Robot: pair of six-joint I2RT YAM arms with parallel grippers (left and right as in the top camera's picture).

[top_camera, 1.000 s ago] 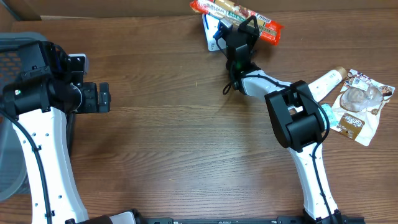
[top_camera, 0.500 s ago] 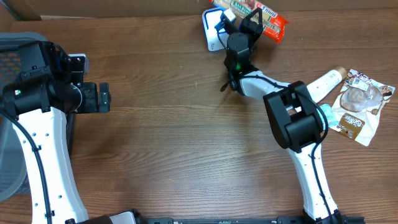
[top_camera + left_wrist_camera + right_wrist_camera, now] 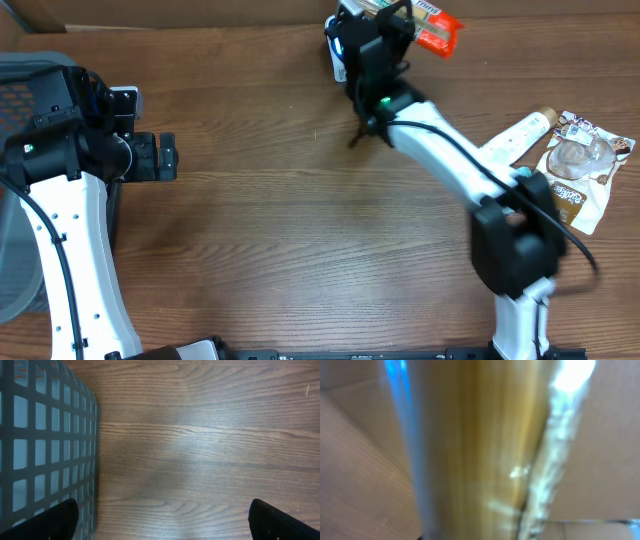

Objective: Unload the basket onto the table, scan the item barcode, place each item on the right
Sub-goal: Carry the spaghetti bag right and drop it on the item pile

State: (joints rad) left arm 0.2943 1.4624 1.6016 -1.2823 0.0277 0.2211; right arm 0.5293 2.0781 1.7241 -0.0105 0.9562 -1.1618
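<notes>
**Brown wood table, snack bar gripped at its far edge**

The brown wood table [image 3: 300,230] runs back to a cardboard wall [image 3: 200,12] along its far side. My right arm is stretched out to that edge. There my right tool [image 3: 392,20] is clamped on the snack bar [image 3: 438,32].

From overhead, the bar's long axis lies roughly along the far edge, dipping a little to the right. Its orange-red end sticks out past my fingers and points right. In my right wrist camera the wrapper fills the frame as a blurred yellow band running top to bottom, so I cannot read any print on it.

Just left of the bar, partly under my tool, lies a white-and-blue object [image 3: 336,50]; I cannot tell what it is. Beside my right arm, near the right edge, a white tube [image 3: 522,135] lies tilted. A brown-and-white pouch [image 3: 585,165] lies just beyond it.

My left tool [image 3: 168,158] hangs at the left side with its fingers spread wide and nothing between them. A grey mesh basket [image 3: 25,75] stands close beside it. The middle of the table between my two arms is bare wood.
</notes>
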